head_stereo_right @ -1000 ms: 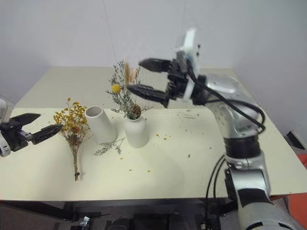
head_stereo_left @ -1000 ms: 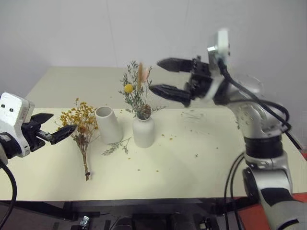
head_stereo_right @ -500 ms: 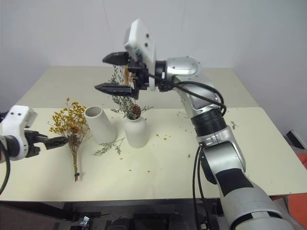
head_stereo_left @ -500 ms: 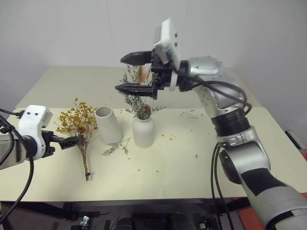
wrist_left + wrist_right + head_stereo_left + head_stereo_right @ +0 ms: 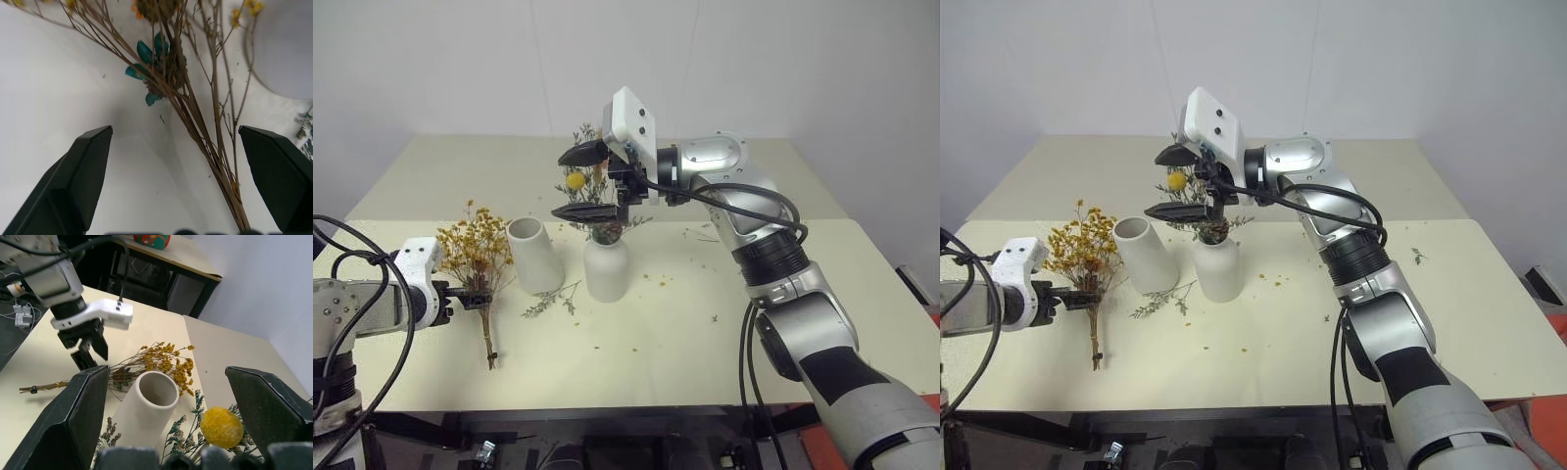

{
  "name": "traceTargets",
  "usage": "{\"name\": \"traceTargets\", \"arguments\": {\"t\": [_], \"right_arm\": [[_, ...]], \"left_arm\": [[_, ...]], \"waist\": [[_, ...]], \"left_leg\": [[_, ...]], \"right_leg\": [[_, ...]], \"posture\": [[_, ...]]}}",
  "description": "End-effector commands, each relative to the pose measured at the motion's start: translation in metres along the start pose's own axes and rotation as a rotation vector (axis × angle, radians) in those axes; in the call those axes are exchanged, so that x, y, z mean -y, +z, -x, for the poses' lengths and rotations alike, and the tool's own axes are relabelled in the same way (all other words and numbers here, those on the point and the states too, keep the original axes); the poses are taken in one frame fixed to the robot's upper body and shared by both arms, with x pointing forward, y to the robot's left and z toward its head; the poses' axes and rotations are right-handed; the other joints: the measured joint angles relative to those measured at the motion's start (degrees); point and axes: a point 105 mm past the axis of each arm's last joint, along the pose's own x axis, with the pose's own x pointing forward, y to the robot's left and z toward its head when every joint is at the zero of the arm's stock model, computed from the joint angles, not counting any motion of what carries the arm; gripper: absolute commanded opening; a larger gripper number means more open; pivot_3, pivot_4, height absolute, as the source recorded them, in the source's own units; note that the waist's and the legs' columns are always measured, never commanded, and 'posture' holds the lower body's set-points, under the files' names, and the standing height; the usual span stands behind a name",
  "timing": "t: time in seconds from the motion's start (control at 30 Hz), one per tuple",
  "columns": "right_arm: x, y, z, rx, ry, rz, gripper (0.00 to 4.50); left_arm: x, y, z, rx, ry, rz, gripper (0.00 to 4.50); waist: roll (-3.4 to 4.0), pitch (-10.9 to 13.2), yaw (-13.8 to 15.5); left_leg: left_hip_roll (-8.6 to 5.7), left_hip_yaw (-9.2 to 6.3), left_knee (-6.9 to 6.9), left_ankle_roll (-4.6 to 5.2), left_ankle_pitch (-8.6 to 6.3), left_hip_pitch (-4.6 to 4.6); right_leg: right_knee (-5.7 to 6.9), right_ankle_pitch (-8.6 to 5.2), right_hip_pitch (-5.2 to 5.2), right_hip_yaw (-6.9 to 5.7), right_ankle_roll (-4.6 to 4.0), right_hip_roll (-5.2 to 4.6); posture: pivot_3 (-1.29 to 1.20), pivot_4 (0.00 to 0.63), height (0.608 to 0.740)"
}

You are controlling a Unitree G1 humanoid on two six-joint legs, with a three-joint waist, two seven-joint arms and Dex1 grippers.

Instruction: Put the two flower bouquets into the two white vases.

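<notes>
The mustard-yellow bouquet (image 5: pixel 474 249) lies flat on the table, with its brown stems (image 5: pixel 211 147) pointing toward the front edge. My left gripper (image 5: pixel 477 295) is open and low over those stems, one finger on either side, just below a teal-petalled dried flower. The wide-mouthed white vase (image 5: pixel 534 255) stands empty right beside the flowers. The narrow-necked white vase (image 5: pixel 606 269) holds the grey-green bouquet (image 5: pixel 590 191), with its pine cone and yellow ball (image 5: pixel 221 427). My right gripper (image 5: pixel 583 183) is open, pointing left, its fingers above and below that bouquet's sprigs.
A loose grey-green sprig (image 5: pixel 551 298) lies in front of the two vases. Small crumbs (image 5: pixel 658 282) are scattered over the cream table (image 5: pixel 724 352). A second table surface (image 5: pixel 460 166) lies behind.
My left gripper has dropped down and forward to straddle the yellow bouquet's stems. My right gripper swung left and a little lower, to the bouquet in the narrow vase.
</notes>
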Motion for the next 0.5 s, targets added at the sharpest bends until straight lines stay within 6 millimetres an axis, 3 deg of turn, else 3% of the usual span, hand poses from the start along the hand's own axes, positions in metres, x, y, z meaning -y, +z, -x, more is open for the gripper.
{"name": "traceTargets", "arguments": {"t": [0.03, 0.23, 0.4, 0.5], "right_arm": [[0.000, 0.010, 0.004, 0.021, -0.012, 0.033, 4.50], [-0.001, 0.008, 0.005, 0.015, -0.015, 0.028, 4.50], [-0.002, 0.006, 0.006, 0.011, -0.022, 0.022, 4.50], [-0.003, 0.006, 0.006, 0.013, -0.029, 0.017, 4.50]], "left_arm": [[0.000, 0.004, -0.005, -0.005, 0.014, 0.030, 3.69], [0.006, 0.005, -0.014, -0.011, 0.004, 0.047, 1.81], [0.000, 0.013, -0.012, 0.015, 0.055, 0.058, 0.16], [-0.006, 0.020, -0.005, 0.040, 0.104, 0.038, 0.03]], "waist": [[-0.01, 0.00, 0.00], [-0.01, -0.01, -0.09], [-0.01, -0.01, -0.11], [-0.01, -0.01, -0.13]], "left_leg": [[-0.02, 0.00, 0.00, -0.01, 0.00, 0.01], [-0.06, -0.02, 0.00, -0.03, 0.01, 0.02], [-0.06, -0.04, 0.00, -0.06, 0.02, 0.04], [-0.07, -0.04, 0.00, -0.06, 0.02, 0.03]], "right_leg": [[0.04, 0.00, 0.00, 0.00, 0.00, -0.01], [0.21, 0.00, -0.05, 0.01, 0.00, -0.06], [0.23, 0.00, -0.05, 0.00, 0.00, -0.05], [0.22, 0.00, -0.05, 0.00, 0.00, -0.05]], "posture": [[0.00, 0.150, 0.740], [0.00, 0.150, 0.740], [0.00, 0.150, 0.740], [0.00, 0.150, 0.740]]}}
